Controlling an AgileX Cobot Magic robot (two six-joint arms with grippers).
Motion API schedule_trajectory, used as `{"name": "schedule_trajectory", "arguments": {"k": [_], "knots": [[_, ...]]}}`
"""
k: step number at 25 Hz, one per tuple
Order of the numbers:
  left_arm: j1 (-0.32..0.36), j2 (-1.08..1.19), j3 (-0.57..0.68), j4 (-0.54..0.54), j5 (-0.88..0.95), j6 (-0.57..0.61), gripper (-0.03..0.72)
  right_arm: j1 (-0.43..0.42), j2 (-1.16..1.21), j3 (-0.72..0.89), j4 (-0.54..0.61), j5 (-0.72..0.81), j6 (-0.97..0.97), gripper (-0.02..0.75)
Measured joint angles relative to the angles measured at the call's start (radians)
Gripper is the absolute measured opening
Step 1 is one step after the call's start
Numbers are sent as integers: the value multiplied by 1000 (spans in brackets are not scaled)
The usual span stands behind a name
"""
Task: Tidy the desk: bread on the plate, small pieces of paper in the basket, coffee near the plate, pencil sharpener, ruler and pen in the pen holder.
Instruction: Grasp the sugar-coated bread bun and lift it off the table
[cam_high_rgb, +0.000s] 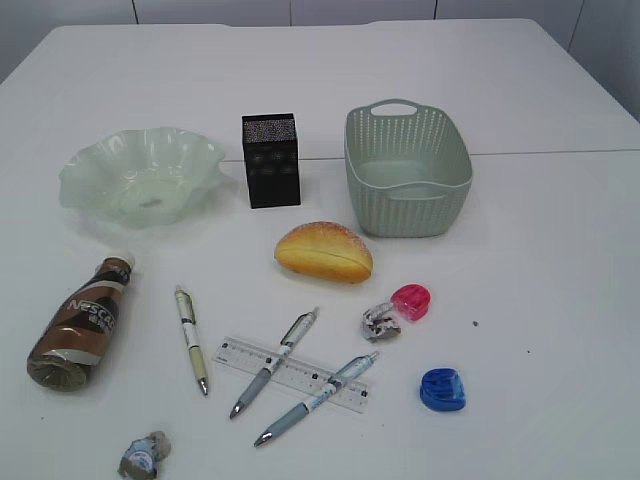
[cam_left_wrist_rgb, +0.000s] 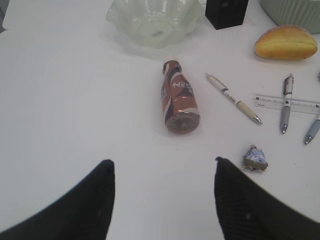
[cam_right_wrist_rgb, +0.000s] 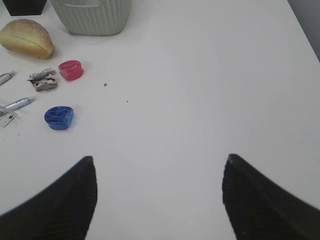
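Left gripper (cam_left_wrist_rgb: 162, 172) and right gripper (cam_right_wrist_rgb: 160, 167) both hang above the bare white desk (cam_high_rgb: 560, 300), jaws spread wide, holding and touching nothing.

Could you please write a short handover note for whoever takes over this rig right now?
Left gripper and right gripper: both open, empty, above bare desk.
Plate, pen holder and basket stand at the back, all empty.
Bread lies in front of the pen holder.
Coffee bottle lies on its side.
Ruler lies under two pens; a third pen lies apart.
Pink sharpener, blue sharpener and two paper scraps are loose.
Done: nothing. Left: everything.
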Motion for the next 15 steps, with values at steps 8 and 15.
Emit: {"name": "schedule_trajectory", "arguments": {"k": [8,15], "knots": [[0,0,0,0,0,0,458,0,0,0,0,0,0,571],[0,0,0,6,0,0,456,0,0,0,0,0,0,571]]}}
